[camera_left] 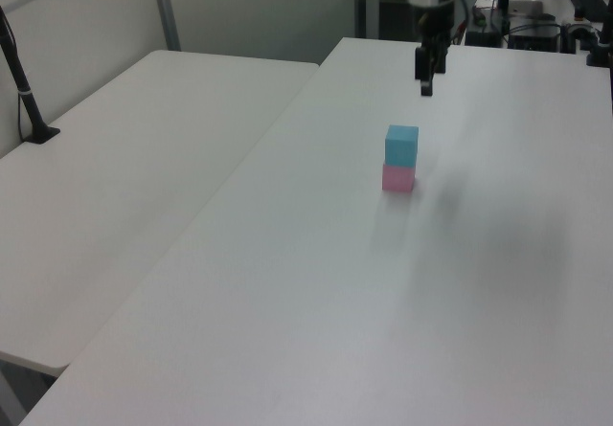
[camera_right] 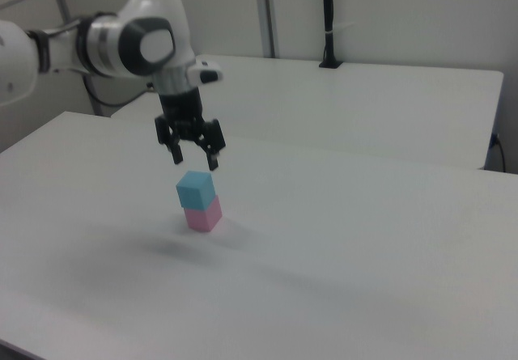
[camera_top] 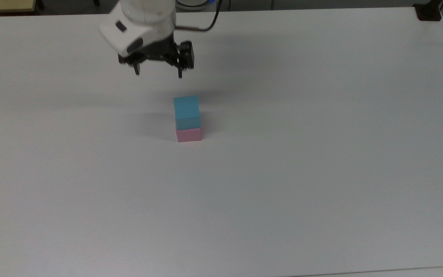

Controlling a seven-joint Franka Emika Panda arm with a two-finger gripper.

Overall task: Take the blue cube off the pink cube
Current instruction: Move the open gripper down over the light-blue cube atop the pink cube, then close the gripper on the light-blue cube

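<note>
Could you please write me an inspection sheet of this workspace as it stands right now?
Surface: white table, plain, with soft shadows.
Job's things: blue cube sits squarely on the pink cube, untouched, near the table's middle.
Clutter: nothing seen on the work table.
Grippers: gripper open, empty, hovering above the table, apart from the stack; in the right view it hangs just above the blue cube.
Cables: a dark cable loops off the arm's wrist.
Surroundings: a second white table alongside, with a black post clamped to it; partition walls behind.

blue cube point(camera_left: 401, 145) stacked on pink cube point(camera_left: 398, 178), white table point(camera_left: 316, 282); hand point(camera_left: 425, 85) hovering beyond stack.
</note>
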